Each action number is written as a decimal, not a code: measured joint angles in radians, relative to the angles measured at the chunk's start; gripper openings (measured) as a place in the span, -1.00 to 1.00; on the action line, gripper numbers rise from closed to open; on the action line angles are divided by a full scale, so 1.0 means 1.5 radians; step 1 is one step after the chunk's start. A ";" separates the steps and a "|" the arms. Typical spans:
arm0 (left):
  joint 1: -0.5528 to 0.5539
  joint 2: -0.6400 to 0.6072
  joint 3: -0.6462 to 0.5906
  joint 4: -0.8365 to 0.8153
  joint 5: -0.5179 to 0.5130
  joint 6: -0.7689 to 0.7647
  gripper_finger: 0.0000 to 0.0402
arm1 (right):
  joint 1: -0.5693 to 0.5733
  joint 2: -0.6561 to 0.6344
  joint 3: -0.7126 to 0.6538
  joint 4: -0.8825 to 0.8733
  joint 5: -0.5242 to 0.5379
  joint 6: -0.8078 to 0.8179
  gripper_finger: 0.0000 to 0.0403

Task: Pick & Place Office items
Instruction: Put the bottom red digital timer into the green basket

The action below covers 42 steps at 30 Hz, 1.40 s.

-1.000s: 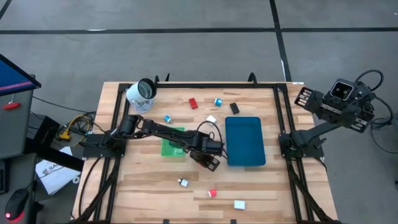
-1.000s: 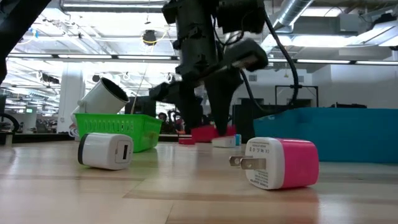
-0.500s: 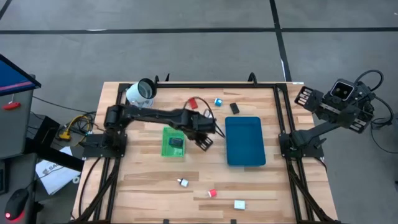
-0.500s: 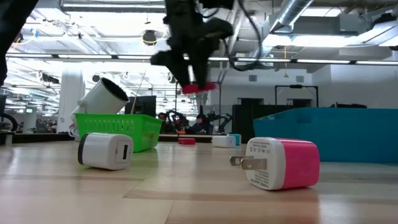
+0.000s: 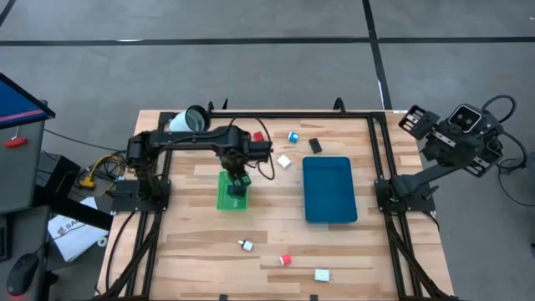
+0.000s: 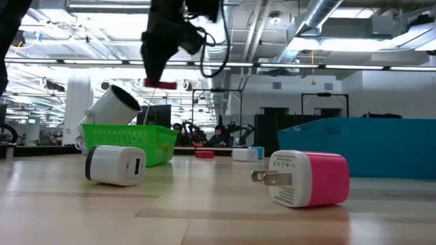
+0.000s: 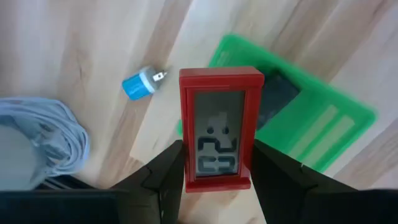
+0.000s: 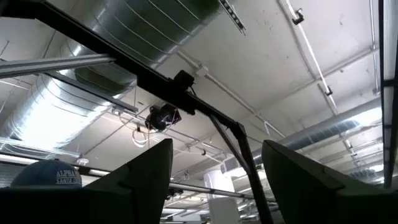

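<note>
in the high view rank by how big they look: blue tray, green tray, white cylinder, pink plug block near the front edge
1. blue tray
2. green tray, partly hidden under the left arm
3. white cylinder, its base hidden by the arm, so close to the green tray
4. pink plug block, clearly smallest

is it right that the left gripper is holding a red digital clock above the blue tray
Not quite. The left gripper does hold the red digital clock, but it is above the green tray, not the blue tray. The high view and the left wrist view show this.
</note>
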 joint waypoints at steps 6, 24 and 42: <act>0.011 -0.108 -0.168 0.095 0.053 0.019 -0.23 | 0.005 0.027 0.000 0.017 0.034 -0.020 0.19; -0.014 -0.233 -0.429 0.367 0.105 0.125 -0.22 | 0.015 0.066 0.001 0.053 0.123 -0.085 0.19; 0.019 -0.201 -0.398 0.405 0.135 0.219 -0.22 | 0.016 0.084 0.000 0.044 0.147 -0.108 0.19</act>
